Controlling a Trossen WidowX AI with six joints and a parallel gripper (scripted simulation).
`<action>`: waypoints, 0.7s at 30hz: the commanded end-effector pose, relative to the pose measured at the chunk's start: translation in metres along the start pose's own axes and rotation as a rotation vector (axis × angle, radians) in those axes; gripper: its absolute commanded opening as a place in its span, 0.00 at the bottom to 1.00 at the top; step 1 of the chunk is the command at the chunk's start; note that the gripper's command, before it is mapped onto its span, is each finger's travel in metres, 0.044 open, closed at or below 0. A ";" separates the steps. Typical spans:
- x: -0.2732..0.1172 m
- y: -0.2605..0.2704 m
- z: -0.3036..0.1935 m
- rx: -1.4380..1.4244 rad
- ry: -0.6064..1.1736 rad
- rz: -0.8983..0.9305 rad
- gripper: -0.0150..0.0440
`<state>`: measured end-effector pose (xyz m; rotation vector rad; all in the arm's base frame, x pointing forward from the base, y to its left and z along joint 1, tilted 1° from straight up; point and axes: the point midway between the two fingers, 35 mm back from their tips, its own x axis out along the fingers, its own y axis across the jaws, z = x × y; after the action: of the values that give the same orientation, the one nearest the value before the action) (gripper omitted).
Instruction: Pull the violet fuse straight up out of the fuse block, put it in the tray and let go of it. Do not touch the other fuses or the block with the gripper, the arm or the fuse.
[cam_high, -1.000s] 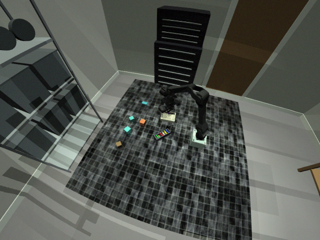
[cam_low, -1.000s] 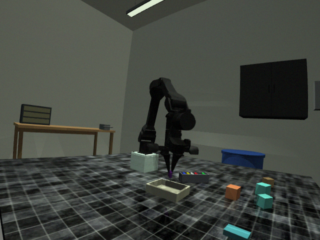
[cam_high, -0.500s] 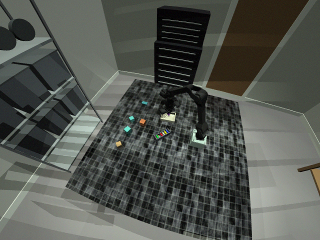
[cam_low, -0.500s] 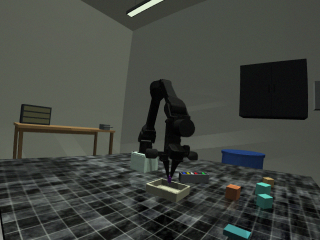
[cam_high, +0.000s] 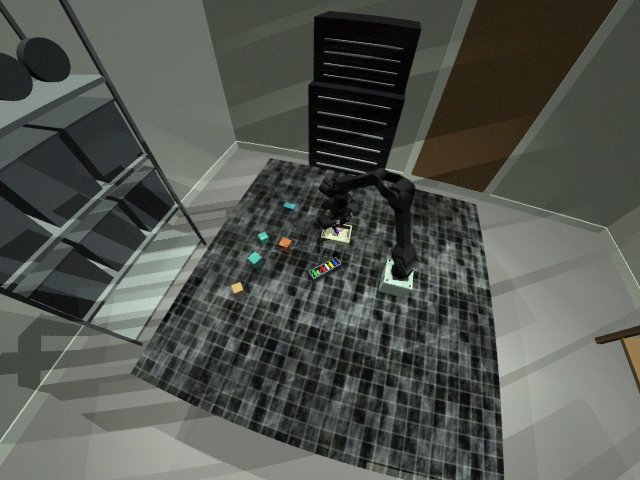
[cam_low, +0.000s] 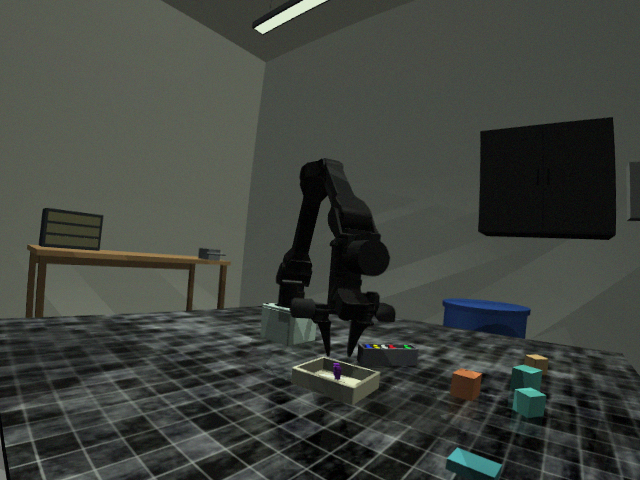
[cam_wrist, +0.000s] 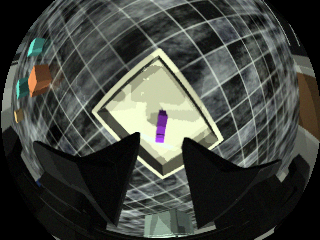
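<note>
The violet fuse is roughly upright and slightly tilted, inside the outline of the cream tray. It is clear of both fingers, below their tips; whether its lower end touches the tray floor is hard to tell. My gripper is open and empty, pointing down above the tray, with a finger on each side of the fuse's line. The dark fuse block stands apart from the tray, with several coloured fuses in its top.
An orange cube, two teal cubes and a tan cube lie to one side. A flat teal block lies farther out. The arm's pale base stands behind.
</note>
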<state>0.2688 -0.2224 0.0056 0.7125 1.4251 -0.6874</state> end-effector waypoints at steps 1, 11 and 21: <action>0.000 0.000 0.000 0.000 -0.001 0.000 0.74; -0.037 0.000 -0.001 -0.003 0.007 -0.003 0.81; -0.034 0.000 -0.001 0.000 0.009 -0.002 0.81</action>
<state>0.2668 -0.2214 0.0399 0.7154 1.4343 -0.6867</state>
